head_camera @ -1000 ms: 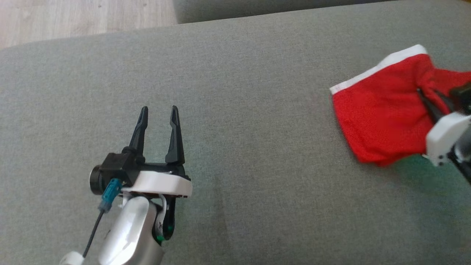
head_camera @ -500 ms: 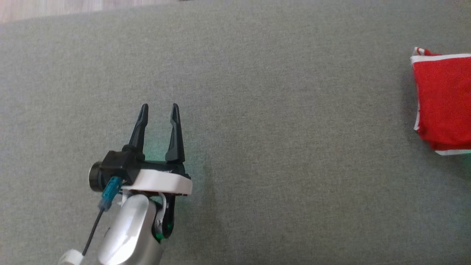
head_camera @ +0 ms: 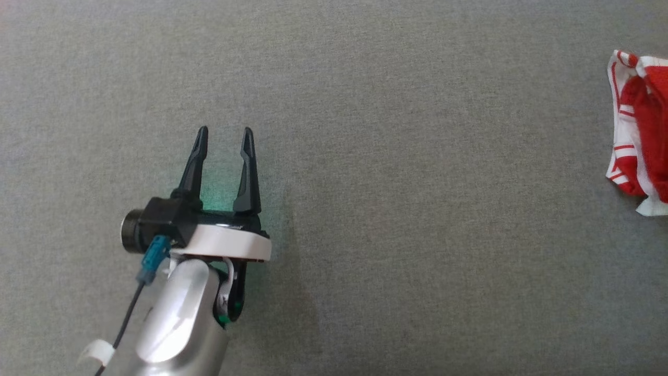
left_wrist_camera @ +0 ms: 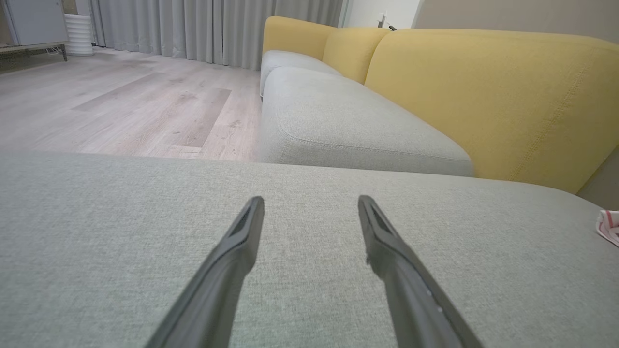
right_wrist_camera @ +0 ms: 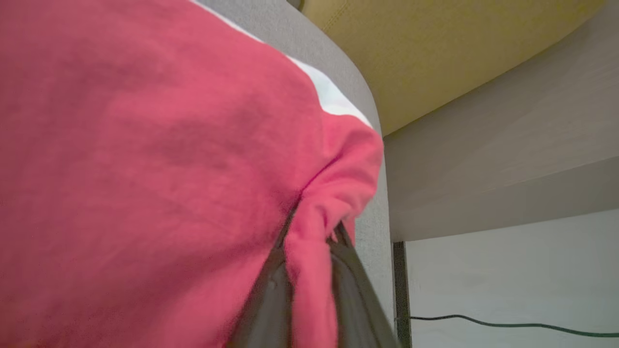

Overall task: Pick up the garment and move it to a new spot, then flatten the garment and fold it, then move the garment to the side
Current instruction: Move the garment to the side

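The garment point(head_camera: 649, 115) is red with white striped trim. It lies bunched at the far right edge of the head view, on the grey cushion point(head_camera: 417, 209). In the right wrist view the red garment point(right_wrist_camera: 145, 169) fills the left side, and a fold of it is pinched between the two dark fingers of my right gripper point(right_wrist_camera: 314, 232), which is shut on it. My left gripper point(head_camera: 224, 130) is at the lower left, far from the garment, open with nothing between its fingers. In the left wrist view, my left gripper point(left_wrist_camera: 310, 200) hovers over bare cushion, with a corner of the garment point(left_wrist_camera: 610, 226) at the right edge.
A yellow backrest point(left_wrist_camera: 483, 96) runs along the far side of a second grey seat point(left_wrist_camera: 338, 125). Wooden floor point(left_wrist_camera: 121, 106) lies beyond the cushion's far edge, with curtains behind. A dark cable point(right_wrist_camera: 508, 325) runs along the pale floor past the cushion's end.
The head camera has tilted, so the floor strip has left its top. Relative to my still left gripper, the garment has gone further right and turned, showing striped trim. My right gripper has left that view.
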Robot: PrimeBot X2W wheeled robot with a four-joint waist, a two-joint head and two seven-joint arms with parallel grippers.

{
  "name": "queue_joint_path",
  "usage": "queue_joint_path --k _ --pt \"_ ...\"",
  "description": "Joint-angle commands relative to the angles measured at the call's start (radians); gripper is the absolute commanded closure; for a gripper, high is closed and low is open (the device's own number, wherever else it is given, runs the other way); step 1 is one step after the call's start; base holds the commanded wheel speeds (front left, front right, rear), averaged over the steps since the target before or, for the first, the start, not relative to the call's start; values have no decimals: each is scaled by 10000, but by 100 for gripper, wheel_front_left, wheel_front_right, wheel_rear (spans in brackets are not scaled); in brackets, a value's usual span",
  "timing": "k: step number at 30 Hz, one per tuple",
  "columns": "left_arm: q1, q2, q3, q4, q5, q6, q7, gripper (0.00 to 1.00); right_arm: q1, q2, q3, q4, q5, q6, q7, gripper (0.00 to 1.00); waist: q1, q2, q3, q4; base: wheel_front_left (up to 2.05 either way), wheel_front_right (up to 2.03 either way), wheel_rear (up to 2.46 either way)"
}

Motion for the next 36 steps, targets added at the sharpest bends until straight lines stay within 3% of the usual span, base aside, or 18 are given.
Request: queue_joint_path --k 1,2,12,21,28,36 --pt "-332 89 374 -285 78 -30 -51 0 -126 -285 -58 -179 -150 -9 -172 7 -1 0 -15 -5 0 0 0" --pt "-350 89 414 -267 80 -32 -51 0 -167 -222 -194 -181 -265 -9 -252 0 -1 0 -50 -12 0 0 0" --pt "17 89 540 -199 -88 -54 -51 0 -302 1103 -1829 -1065 -854 -9 -703 0 -1 0 -1220 -165 0 0 0" --pt "473 89 602 -549 -267 114 -51 0 280 3604 -2870 -3892 279 -9 -1863 0 -1 0 -2258 -74 0 0 0" --pt "842 89 499 -793 -499 203 -51 0 2031 5637 -2391 -6110 1559 -9 -2287 0 -1 0 -2691 152 0 0 0" --pt "1267 89 529 -1041 -306 234 -51 0 3822 6216 -1591 -6318 1747 -9 -2613 0 -1 0 -2858 280 0 0 0"
